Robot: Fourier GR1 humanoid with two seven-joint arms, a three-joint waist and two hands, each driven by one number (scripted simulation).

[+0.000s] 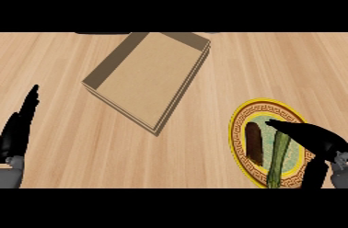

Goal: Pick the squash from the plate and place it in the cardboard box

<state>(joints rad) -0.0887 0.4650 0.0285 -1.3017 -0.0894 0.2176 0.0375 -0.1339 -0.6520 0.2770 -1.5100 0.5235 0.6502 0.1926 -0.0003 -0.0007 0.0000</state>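
the pale wooden tabletop (68,144) carries a shallow brown cardboard box (146,80), well up and to the left of the right robot hand (316,137). under that robot hand sits the round yellow-rimmed patterned plate (234,130). the long green squash (277,160) lies on it, just beneath the released, straight fingers. closing off-centre could roll the slim squash aside or tip the plate. the left robot hand (17,130) rests released at the far left.

Light wooden table (68,153) fills the whole view, with pale tan planks and the grain running front to back. Lighting is even and soft, no walls or floor visible.
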